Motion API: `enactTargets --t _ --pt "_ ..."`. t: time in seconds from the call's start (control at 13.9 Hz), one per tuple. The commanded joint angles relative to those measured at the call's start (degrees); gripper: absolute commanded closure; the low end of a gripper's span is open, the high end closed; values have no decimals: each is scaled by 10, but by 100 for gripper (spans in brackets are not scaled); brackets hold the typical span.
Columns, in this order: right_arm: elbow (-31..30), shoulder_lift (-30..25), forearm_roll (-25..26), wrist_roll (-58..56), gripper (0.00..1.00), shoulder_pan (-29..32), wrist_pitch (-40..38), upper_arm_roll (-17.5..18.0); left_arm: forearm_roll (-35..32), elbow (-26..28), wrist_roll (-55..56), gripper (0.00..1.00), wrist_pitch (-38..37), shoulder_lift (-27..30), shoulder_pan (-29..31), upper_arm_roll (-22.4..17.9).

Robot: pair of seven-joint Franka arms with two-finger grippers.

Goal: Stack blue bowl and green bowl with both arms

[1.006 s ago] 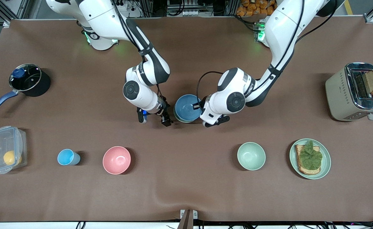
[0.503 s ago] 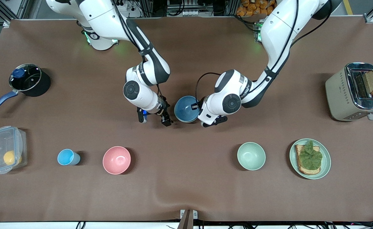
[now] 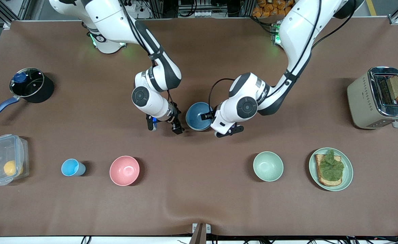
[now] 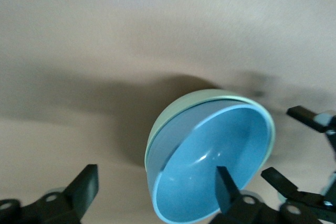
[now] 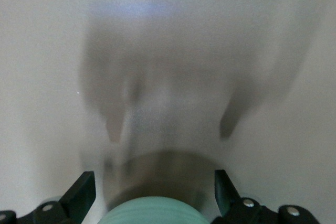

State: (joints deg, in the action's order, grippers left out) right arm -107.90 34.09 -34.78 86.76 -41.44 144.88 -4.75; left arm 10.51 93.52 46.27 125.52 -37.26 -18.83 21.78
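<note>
The blue bowl point(image 3: 198, 117) sits nested inside the green bowl point(image 4: 173, 116) at the middle of the table. Only a thin pale green rim shows around it in the left wrist view. My left gripper point(image 3: 208, 117) is open at the stack's edge toward the left arm's end. One finger point(image 4: 224, 186) is over the blue bowl's inside point(image 4: 210, 166) and the other point(image 4: 86, 186) is outside it. My right gripper point(image 3: 164, 126) is open and empty just beside the stack, toward the right arm's end. The green bowl's wall point(image 5: 152, 212) shows low between its fingers.
A second, mint-green bowl point(image 3: 268, 166), a plate with toast point(image 3: 347, 169), a pink bowl point(image 3: 124, 170), a light-blue cup point(image 3: 71, 167) and a clear box point(image 3: 5, 159) line the row nearer the camera. A pot point(image 3: 29, 84) and a toaster point(image 3: 377, 98) stand at the table's ends.
The blue bowl has sunk down into the green bowl, whose rim no longer shows in the front view. The left hand shifted slightly toward the camera. The right arm has not moved.
</note>
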Motion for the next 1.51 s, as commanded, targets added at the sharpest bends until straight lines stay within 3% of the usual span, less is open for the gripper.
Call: enactTargets --t 0.0,0.22,0.5,0.72,1.01,1.29,1.44 --pt "-5 -32 -10 -54 0 14 -75 -6 -22 1 15 0 -39 44 8 -14" --pt "-1 -87 -5 -121 0 73 -224 -20 -83 -8 13 0 -87 89 40 -25" --pt "13 -126 111 -140 0 80 -347 -71 -152 -33 -3 0 -134 128 112 -25" --pt "56 -132 124 -203 0 108 -440 -88 -173 -66 -30 0 -135 139 161 -25" --pt "76 -147 209 -297 0 111 -483 -107 -167 -72 -134 0 -159 175 229 -20" --pt "111 -159 227 -459 0 116 -554 -168 -164 -68 -224 0 -200 220 259 -20" --pt "114 -175 230 -550 0 153 -566 -175 -162 -64 -279 0 -222 242 249 -45"
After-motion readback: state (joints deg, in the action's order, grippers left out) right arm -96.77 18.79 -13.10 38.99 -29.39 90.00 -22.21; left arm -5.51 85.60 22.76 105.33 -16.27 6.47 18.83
